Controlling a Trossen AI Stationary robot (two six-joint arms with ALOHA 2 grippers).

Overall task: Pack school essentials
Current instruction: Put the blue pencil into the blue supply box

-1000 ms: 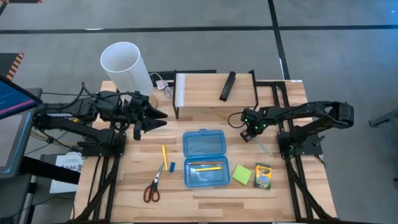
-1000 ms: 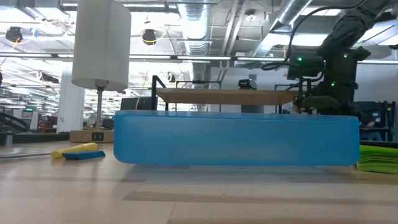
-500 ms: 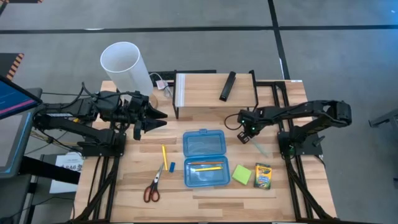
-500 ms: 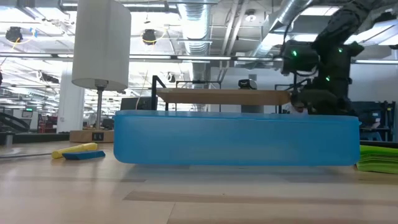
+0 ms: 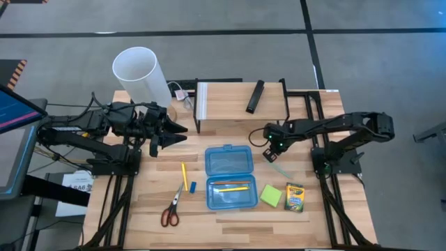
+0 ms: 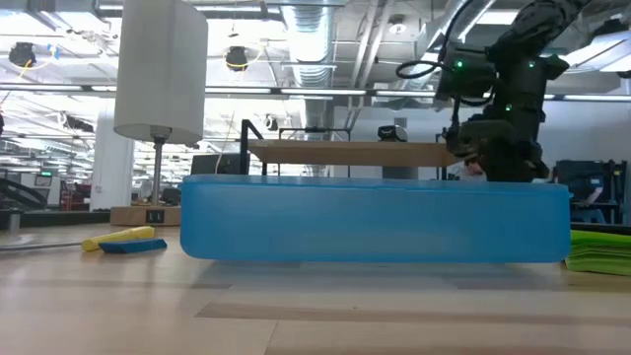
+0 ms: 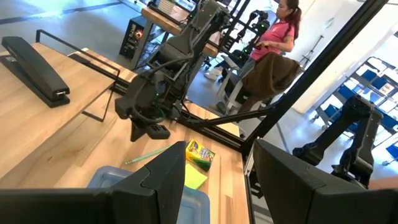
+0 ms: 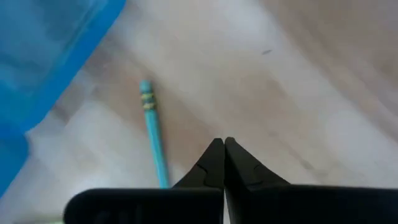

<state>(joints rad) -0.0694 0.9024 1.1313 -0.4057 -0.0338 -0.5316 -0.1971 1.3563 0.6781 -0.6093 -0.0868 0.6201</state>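
Beside the shut right hand [image 8: 219, 163], pale green pen [image 8: 153, 130].

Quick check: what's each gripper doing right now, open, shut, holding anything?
Left gripper: open, empty, waiting by the white cylinder.
Right gripper: shut, holding nothing; the pen lies on the table beside it.

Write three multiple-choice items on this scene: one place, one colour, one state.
1. Where do the scissors lie?
A. On the table, left of the blue case
B. On the raised shelf
C. Inside the case

2. What colour is the sticky-note pad?
A. Red
B. White
C. Green

3. How is the right pincer?
A. Wide open
B. Shut
C. Clamped on the scissors

Answers: A, the high view shows them beside the case; C, it is plainly green there; B, the right wrist view shows its tips meeting.
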